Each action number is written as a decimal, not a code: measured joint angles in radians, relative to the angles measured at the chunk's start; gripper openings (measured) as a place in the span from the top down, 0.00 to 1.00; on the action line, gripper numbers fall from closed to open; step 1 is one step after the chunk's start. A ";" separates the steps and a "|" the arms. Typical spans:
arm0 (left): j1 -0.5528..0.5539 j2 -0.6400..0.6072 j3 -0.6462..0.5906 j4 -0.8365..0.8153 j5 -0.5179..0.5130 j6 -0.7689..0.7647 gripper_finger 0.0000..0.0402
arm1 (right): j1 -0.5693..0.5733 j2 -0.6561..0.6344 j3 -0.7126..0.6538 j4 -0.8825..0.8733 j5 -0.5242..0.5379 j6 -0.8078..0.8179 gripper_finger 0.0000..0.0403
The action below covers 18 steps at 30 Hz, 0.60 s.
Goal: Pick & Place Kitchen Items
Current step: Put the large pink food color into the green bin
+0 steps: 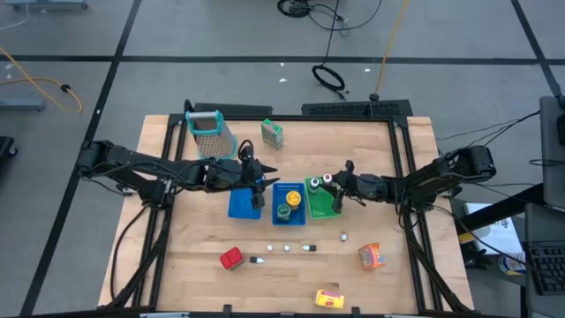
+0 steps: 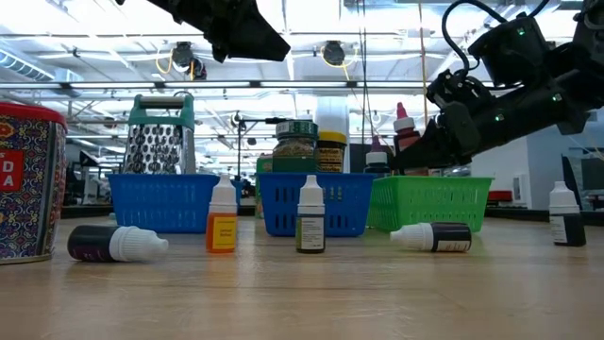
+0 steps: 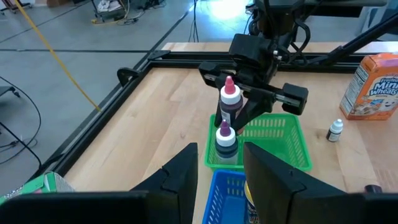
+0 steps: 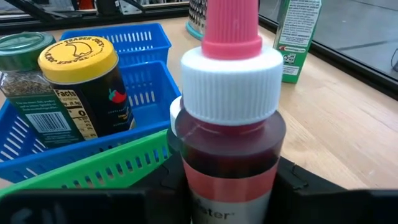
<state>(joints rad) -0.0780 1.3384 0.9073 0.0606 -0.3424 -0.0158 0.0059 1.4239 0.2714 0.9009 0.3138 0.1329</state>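
My right gripper (image 1: 334, 184) is shut on a small bottle (image 3: 229, 102) of dark red liquid with a white cap and pink nozzle, above the green basket (image 3: 273, 143). A second white-capped bottle (image 3: 225, 140) stands in that basket. My left gripper (image 3: 217, 171) is open and hangs over the blue baskets (image 1: 240, 205), touching nothing. Two spice jars, one yellow-lidded (image 4: 87, 87) and one green-lidded (image 4: 25, 93), stand in the middle blue basket (image 1: 289, 212). On the table sit several tiny dropper bottles (image 2: 222, 227), a red can (image 1: 231, 258), an orange packet (image 1: 371, 256), a yellow box (image 1: 329, 299) and a green carton (image 1: 273, 134). My right gripper pinches the red bottle between its two fingers (image 4: 305, 186) on the body (image 4: 230, 152), below the white cap. The fingers come in roughly level from the table's right side. The bottle stands upright in the hold, lifted over the green basket's rim.
The metal grater (image 1: 209, 132) with a teal handle stands near the far left corner. The three baskets sit side by side mid-table. The tiny bottles lie or stand in a row (image 1: 288, 247) in front of them. Black frame rails edge the table.
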 joint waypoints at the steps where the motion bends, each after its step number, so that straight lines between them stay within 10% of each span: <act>1: 0.000 0.000 0.000 0.000 0.000 0.000 0.68 | 0.000 0.000 0.000 0.000 0.000 -0.003 0.69; 18: 0.000 0.000 0.000 0.000 0.000 0.000 0.68 | 0.000 0.000 0.000 0.005 -0.001 -0.025 0.65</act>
<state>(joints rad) -0.0780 1.3384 0.9073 0.0605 -0.3424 -0.0154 0.0059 1.4235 0.2718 0.9058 0.3126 0.1081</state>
